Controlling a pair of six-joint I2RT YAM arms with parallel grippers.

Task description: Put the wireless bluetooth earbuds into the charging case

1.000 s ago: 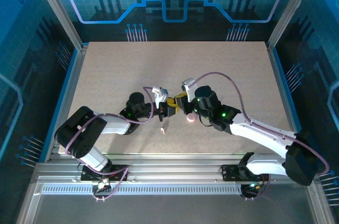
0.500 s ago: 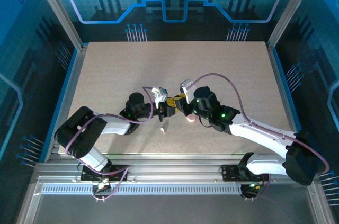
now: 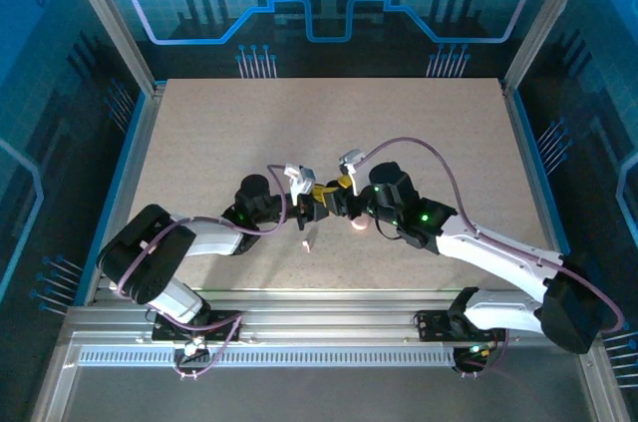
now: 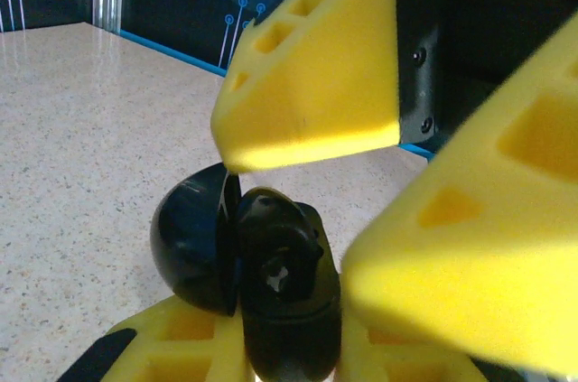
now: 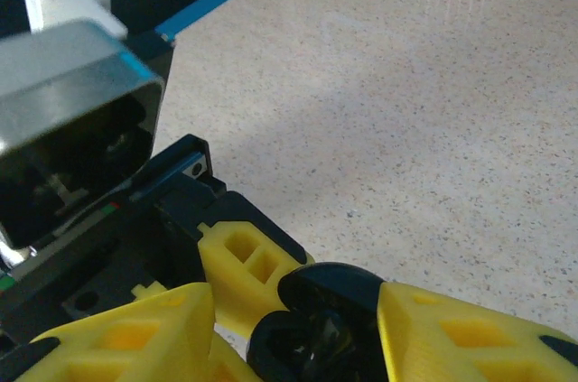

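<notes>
pinching an open black charging case point(image 4: 271, 265) with left end effector point(image 4: 271, 346); releasing the same case with right end effector point(image 5: 298, 328), nose to nose above the tabletop point(image 3: 299, 123).

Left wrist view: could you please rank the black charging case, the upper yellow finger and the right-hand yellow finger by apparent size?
1. Right-hand yellow finger.
2. Upper yellow finger and black charging case look about alike.
The fingers may be nearer, so true sizes are unsure.

Black-and-white arms point(image 3: 498, 252), purple cables point(image 3: 409, 140), yellow pocketed fingers point(image 4: 316, 75), green lights point(image 3: 423, 213).
</notes>
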